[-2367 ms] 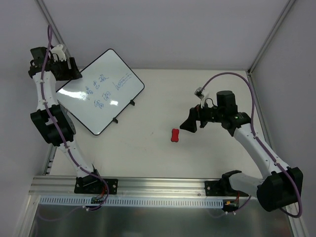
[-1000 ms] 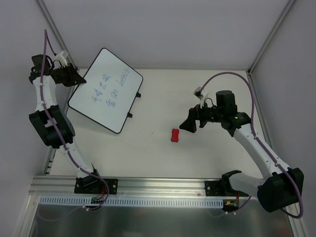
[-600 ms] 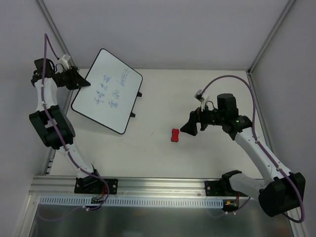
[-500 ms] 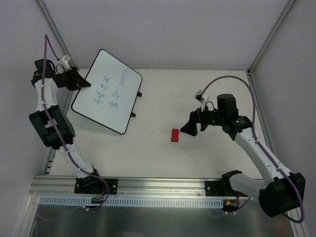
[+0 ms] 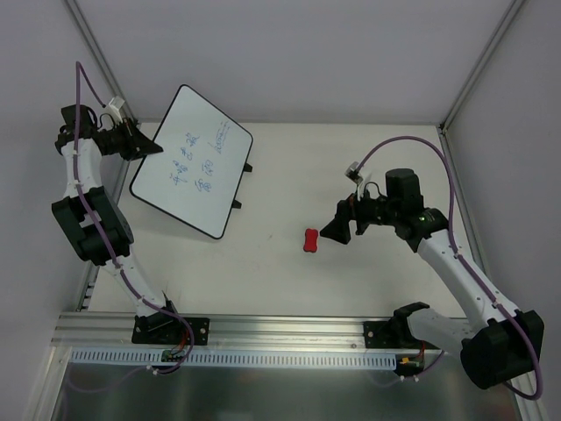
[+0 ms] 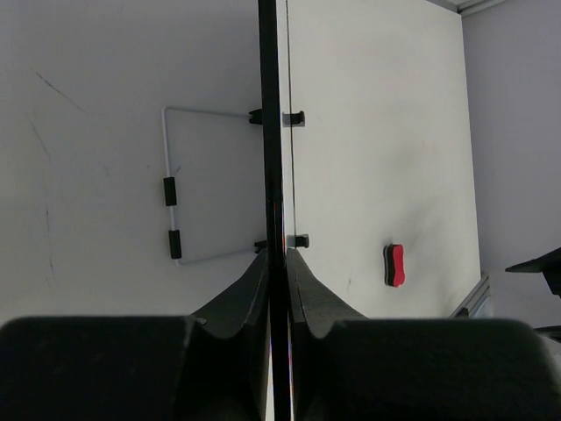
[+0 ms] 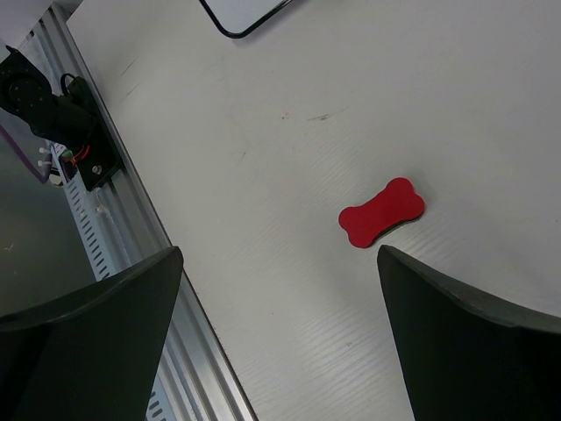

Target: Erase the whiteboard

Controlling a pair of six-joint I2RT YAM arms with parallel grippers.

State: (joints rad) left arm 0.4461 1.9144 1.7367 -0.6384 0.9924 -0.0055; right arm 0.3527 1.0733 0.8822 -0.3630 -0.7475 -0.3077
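Note:
The whiteboard [image 5: 197, 162] with blue handwriting is tilted up off the table at the far left. My left gripper [image 5: 147, 146] is shut on its left edge. The left wrist view shows the board edge-on as a black rim [image 6: 272, 132] pinched between my fingers, with the left gripper [image 6: 277, 263] closed on it. A red bone-shaped eraser [image 5: 309, 239] lies flat on the table near the middle. My right gripper [image 5: 338, 229] hovers just right of it, open and empty. In the right wrist view the eraser [image 7: 382, 212] lies ahead of the right gripper [image 7: 280, 263], with a whiteboard corner [image 7: 245, 13] at the top.
A wire stand [image 6: 171, 189] and two black clips [image 6: 296, 117] hang from the board's lower edge. An aluminium rail [image 5: 263, 329] runs along the near table edge, also seen as the rail [image 7: 96, 219] from the right wrist. Enclosure walls close in left, back and right.
The left gripper has turned the whiteboard steeper and closed on its edge. The right arm has shifted slightly down and toward the eraser, jaws still wide.

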